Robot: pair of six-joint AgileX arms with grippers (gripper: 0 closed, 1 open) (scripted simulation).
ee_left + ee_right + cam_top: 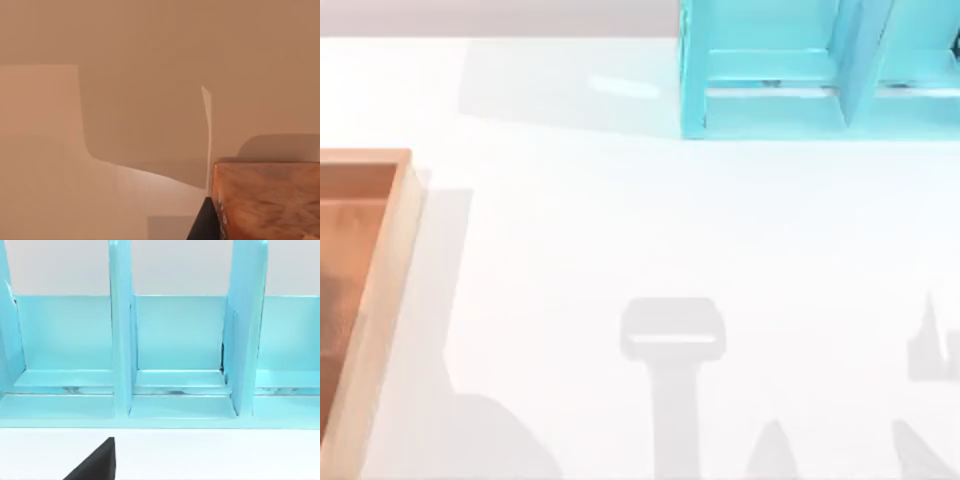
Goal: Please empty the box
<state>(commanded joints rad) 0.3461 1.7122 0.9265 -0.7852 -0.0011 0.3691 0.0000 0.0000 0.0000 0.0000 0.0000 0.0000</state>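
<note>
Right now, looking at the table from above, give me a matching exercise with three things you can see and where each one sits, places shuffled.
Things:
1. box
2. turquoise shelf unit
3. white table

Places in the top view:
A. at the far edge, toward the right
B. at the left edge, running down to the near edge
C. the open stretch between the other two, crossed by grey shadows

Pairs: 1-B, 2-A, 3-C
</note>
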